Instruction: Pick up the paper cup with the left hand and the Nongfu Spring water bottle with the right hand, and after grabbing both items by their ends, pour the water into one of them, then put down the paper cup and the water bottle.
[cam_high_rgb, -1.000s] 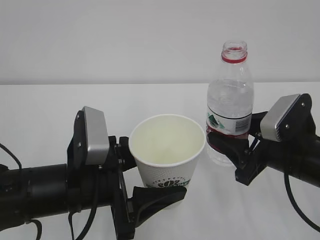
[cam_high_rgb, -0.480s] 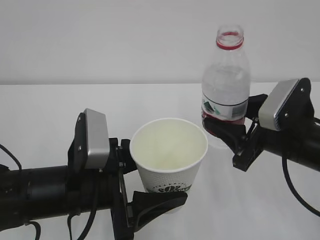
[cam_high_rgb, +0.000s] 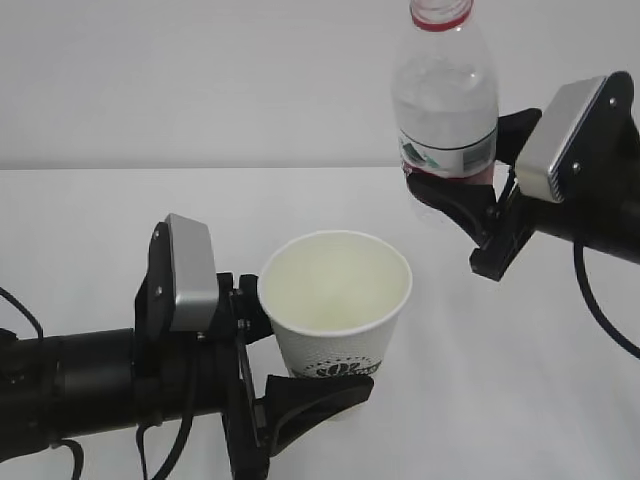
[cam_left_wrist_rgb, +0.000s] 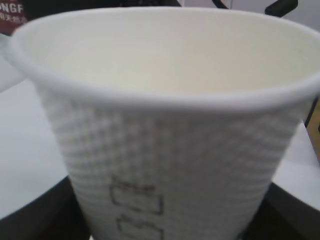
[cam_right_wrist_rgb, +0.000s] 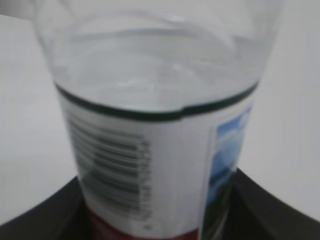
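Note:
The white paper cup (cam_high_rgb: 335, 300) stands upright at centre, mouth open, its inside pale and dry-looking. My left hand (cam_high_rgb: 300, 362) is shut on its lower part, one black finger on each side; in the left wrist view the paper cup (cam_left_wrist_rgb: 165, 125) fills the frame between the fingers (cam_left_wrist_rgb: 35, 217). The uncapped Nongfu Spring water bottle (cam_high_rgb: 445, 100) hangs upright in the air, above and to the right of the cup. My right hand (cam_high_rgb: 472, 168) is shut on its lower body at the label. Clear water (cam_right_wrist_rgb: 150, 85) shows inside the bottle (cam_right_wrist_rgb: 150, 150). The bottle's mouth is cut off by the frame's top.
A white tabletop (cam_high_rgb: 90, 210) runs under both arms to a plain white wall (cam_high_rgb: 200, 80) behind. The left arm's black body and cables (cam_high_rgb: 70, 390) lie low along the front left. The right arm (cam_high_rgb: 600, 200) comes in from the right edge.
My right hand has raised the bottle well off the table and carried it slightly left, toward the cup. The left hand and the cup have stayed nearly where they were.

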